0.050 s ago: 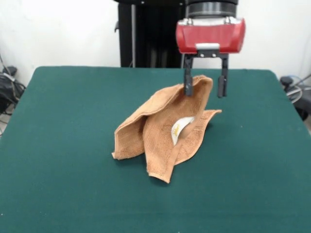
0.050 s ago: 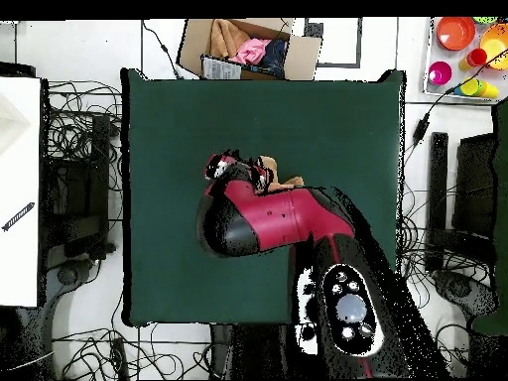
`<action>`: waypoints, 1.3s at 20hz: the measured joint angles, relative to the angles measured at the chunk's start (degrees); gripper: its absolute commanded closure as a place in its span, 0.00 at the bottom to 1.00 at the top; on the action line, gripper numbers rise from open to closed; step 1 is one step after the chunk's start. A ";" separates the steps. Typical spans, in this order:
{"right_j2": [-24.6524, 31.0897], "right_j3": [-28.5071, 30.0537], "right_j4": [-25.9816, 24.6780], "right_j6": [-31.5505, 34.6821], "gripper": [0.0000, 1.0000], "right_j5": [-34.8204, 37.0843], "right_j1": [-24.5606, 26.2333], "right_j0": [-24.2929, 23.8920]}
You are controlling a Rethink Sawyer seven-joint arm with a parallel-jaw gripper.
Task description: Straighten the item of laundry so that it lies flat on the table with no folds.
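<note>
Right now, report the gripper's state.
Gripper: fingers spread apart, open; the towel is on the table below them, not clamped between both.

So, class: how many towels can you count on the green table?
1. The orange-tan towel sits crumpled near the middle of the table, its top edge below the fingers of the gripper. From overhead the arm hides most of it.

A robotics lab: cables (image 2: pixel 74 139) sprawl around the green table (image 2: pixel 169 258) beside a cardboard box (image 2: pixel 248 48).
</note>
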 measured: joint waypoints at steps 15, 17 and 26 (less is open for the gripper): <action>1.75 -2.15 -0.07 0.00 0.00 1.07 -1.63 -3.29; 1.49 -2.85 -0.53 0.00 0.00 0.82 -0.84 -2.60; 0.99 -3.72 -4.89 0.00 0.00 -5.03 4.40 -2.01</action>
